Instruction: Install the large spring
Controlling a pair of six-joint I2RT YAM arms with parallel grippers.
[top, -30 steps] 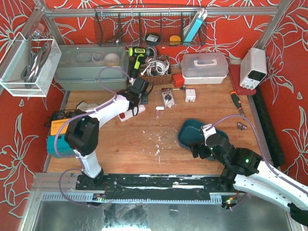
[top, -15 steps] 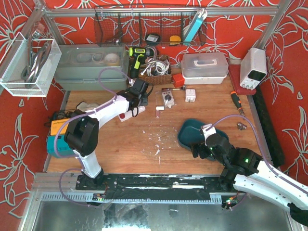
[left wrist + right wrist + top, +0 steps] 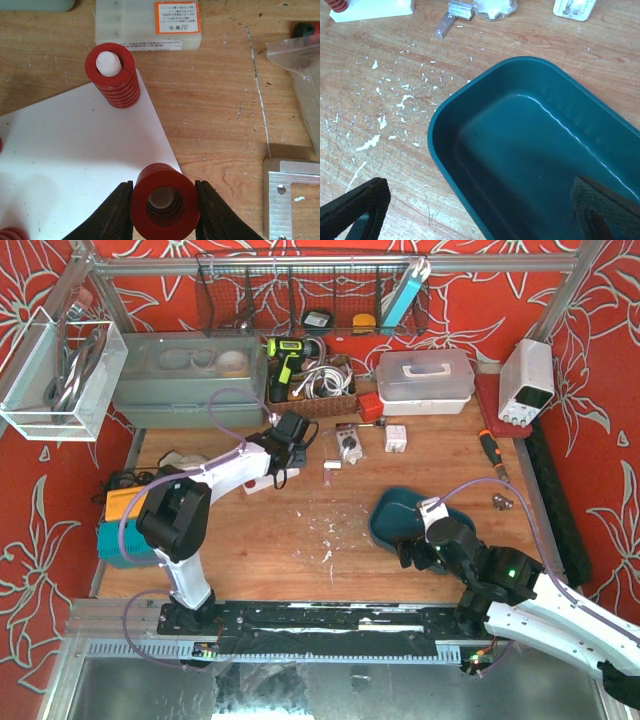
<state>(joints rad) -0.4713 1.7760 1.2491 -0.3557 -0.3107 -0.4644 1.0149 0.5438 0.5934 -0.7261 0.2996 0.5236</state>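
Left pincer clamped on large red coil spring at white flat plate corner; right pincer spread wide, empty, above teal plastic tray.

Wide-spread hand hovers over a teal tray on the flecked table.

Only the word 警告 (warning) can be made out anywhere in the scene. Two printed labels show in the left wrist view. They are stuck on a pale plastic block that lies on the wooden counter. One label is a square sticker with an orange border around a white panel. It carries several lines of fine dark print, mostly too small and blurred to read. In the overhead view, the front panel of the white bench power supply at the far right is too small for any markings to be told.
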